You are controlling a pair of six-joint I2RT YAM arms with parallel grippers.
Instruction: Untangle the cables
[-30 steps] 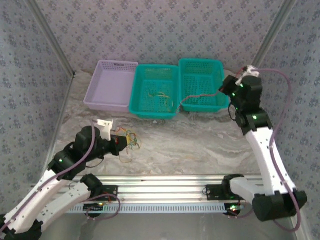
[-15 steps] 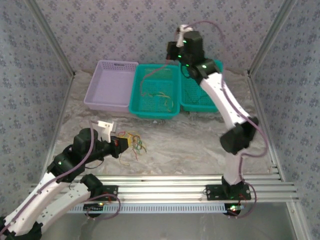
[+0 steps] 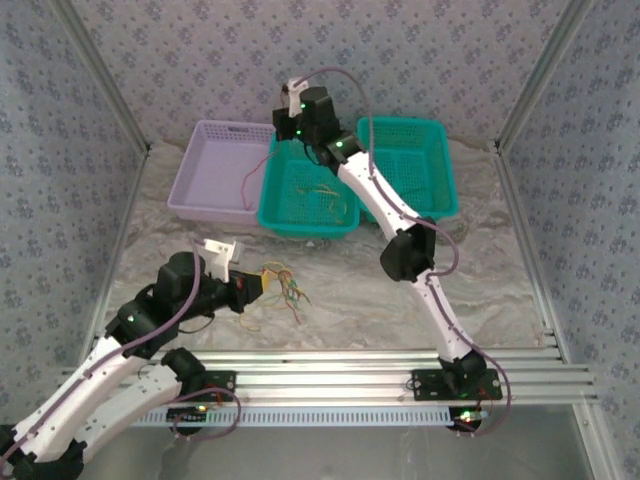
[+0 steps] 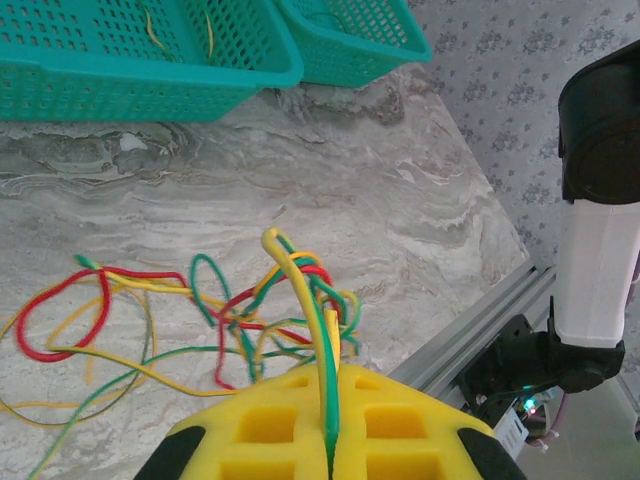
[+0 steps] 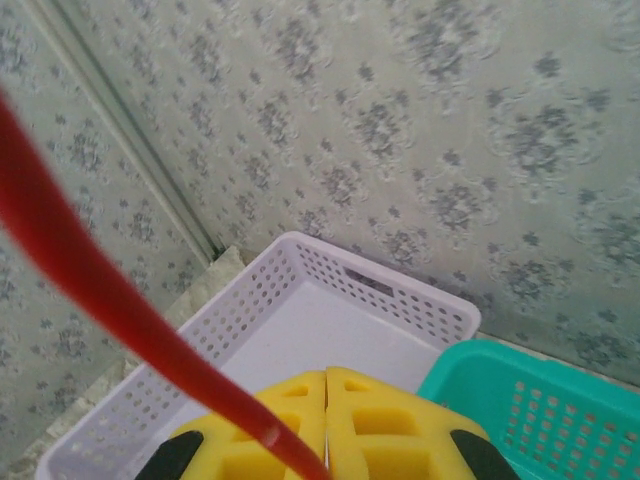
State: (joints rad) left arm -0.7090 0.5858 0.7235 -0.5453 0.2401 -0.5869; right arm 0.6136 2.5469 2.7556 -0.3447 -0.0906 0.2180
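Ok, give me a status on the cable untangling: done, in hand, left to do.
Done: a few yellow and green cables lie in the middle teal basket. In hand: the right claw is shut on a red cable over the lavender basket; the left claw pinches yellow and green strands of the tangle. Left: that tangle of red, yellow and green lies unseparated on the table.

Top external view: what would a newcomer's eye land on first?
The right arm reaches high over a teal basket, right fingers pinching a red cable that dangles by the lavender basket. Nearer, a bright tangle of cables lies on the marble table, with the left fingers shut on a yellow and a green strand.
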